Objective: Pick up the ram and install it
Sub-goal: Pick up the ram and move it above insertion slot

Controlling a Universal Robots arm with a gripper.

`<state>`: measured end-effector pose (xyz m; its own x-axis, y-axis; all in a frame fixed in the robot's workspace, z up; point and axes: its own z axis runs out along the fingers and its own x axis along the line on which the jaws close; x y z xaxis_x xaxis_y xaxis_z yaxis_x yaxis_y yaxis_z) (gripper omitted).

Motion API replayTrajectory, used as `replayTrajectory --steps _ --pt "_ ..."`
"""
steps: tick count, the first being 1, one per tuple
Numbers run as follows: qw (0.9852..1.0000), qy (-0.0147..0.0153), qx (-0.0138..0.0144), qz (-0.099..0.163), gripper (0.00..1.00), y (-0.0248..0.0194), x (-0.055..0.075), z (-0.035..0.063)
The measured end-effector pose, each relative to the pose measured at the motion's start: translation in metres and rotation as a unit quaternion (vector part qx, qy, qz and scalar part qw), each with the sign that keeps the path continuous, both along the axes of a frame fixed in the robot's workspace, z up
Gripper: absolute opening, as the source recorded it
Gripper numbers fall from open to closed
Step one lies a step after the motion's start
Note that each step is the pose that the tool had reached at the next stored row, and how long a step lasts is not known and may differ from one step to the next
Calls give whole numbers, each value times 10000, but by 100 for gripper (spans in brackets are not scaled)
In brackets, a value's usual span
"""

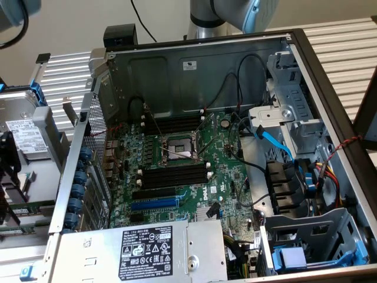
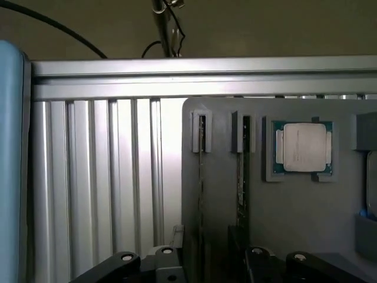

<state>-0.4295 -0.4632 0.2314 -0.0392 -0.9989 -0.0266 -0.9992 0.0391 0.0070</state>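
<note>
The ram (image 2: 241, 183) is a thin green stick standing on edge in a slot of a grey holder (image 2: 294, 224). A second thin stick (image 2: 201, 177) stands in the neighbouring slot. My gripper (image 2: 212, 265) hovers over these two slots, its black fingers (image 2: 126, 262) spread wide with nothing between them. In the exterior view the green ram (image 1: 29, 207) lies at the left edge beside the gripper's dark parts (image 1: 7, 177). The motherboard (image 1: 224, 177) in the open computer case has long black memory slots (image 1: 174, 174) with white end clips.
A processor chip (image 2: 303, 147) sits in a pocket of the holder. An aluminium rail (image 2: 200, 76) and ribbed table surface (image 2: 94, 177) border the holder. The case holds a CPU socket (image 1: 177, 147), a blue expansion slot (image 1: 153, 203), a power supply (image 1: 141, 250) and loose cables (image 1: 277, 144).
</note>
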Motion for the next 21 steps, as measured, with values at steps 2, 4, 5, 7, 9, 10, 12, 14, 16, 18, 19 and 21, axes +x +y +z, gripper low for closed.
replayTrajectory --steps 2,4,5,7,9,10,12,14,16,18,19,21 --pt "10000 0 0 0 42 -1 0 -36" --pt "10000 0 0 0 42 -1 0 -72" --pt "10000 0 0 0 42 -1 0 -91" --pt "10000 0 0 0 42 -4 0 -127" --pt "10000 0 0 0 42 -7 0 -164" --pt "10000 1 0 0 42 -10 0 -182" --pt "10000 2 0 0 42 -13 0 -217" --pt "10000 6 0 0 42 -13 0 -254" --pt "10000 8 0 0 42 -13 0 -288" --pt "10000 14 0 0 42 -14 0 -310" --pt "10000 22 -1 0 42 -14 0 -311" --pt "10000 39 -1 0 42 -13 0 -311"
